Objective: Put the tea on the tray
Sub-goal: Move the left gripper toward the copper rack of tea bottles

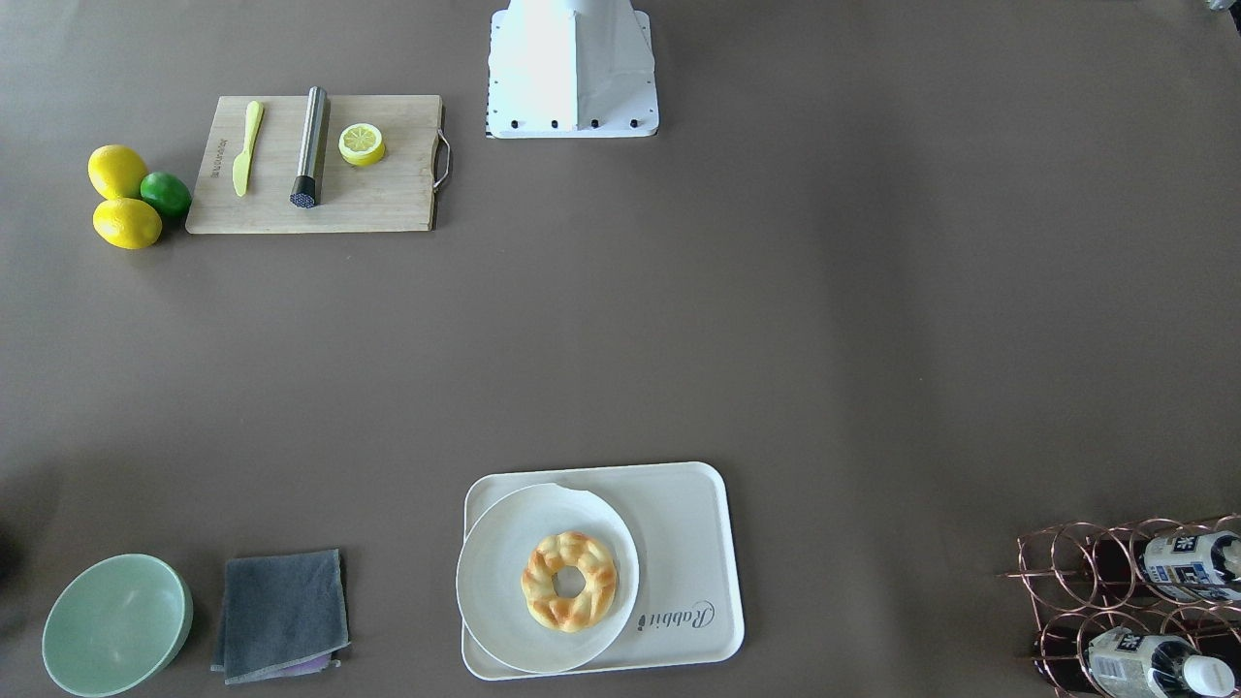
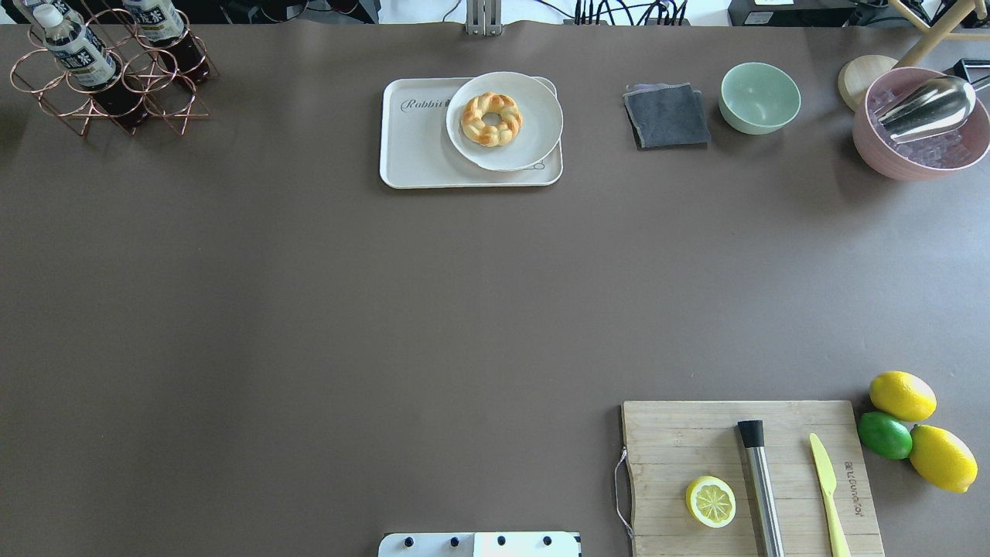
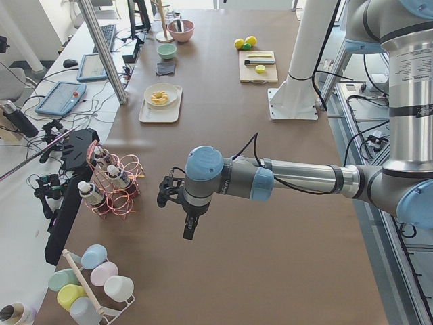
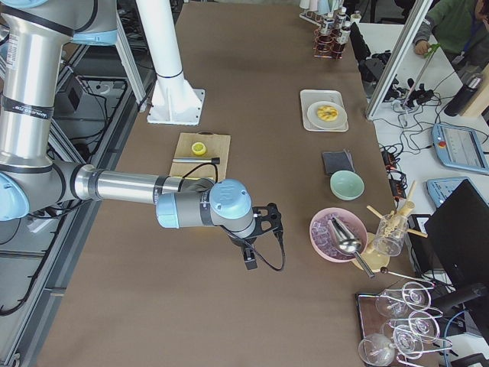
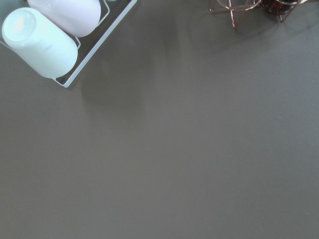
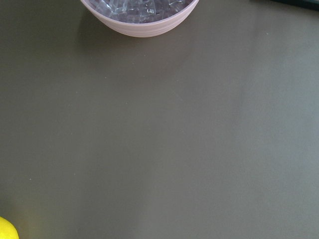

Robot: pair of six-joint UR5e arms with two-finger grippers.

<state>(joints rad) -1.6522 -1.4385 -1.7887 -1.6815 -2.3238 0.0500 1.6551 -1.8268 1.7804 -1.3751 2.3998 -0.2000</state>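
Small tea bottles with dark liquid, white caps and printed labels lie in a copper wire rack [image 2: 108, 93]; one bottle [image 2: 76, 52] and a look-alike [image 2: 161, 22] show overhead, and two show in the front view [image 1: 1188, 564] [image 1: 1144, 665]. I cannot tell which one is the task's tea. The cream tray [image 2: 418, 151] with "Rabbit" print sits at the far middle, also in the front view [image 1: 684, 543]. My left gripper [image 3: 189, 229] hangs over bare table near the rack; my right gripper [image 4: 249, 258] hangs near the pink bowl. Whether either is open or shut, I cannot tell.
A round white plate [image 2: 534, 108] with a doughnut [image 2: 491, 118] covers the tray's right part. A grey cloth [image 2: 667, 116], green bowl [image 2: 759, 97] and pink ice bowl [image 2: 920, 128] stand far right. A cutting board [image 2: 696, 433], lemons and a lime [image 2: 884, 435] are near right.
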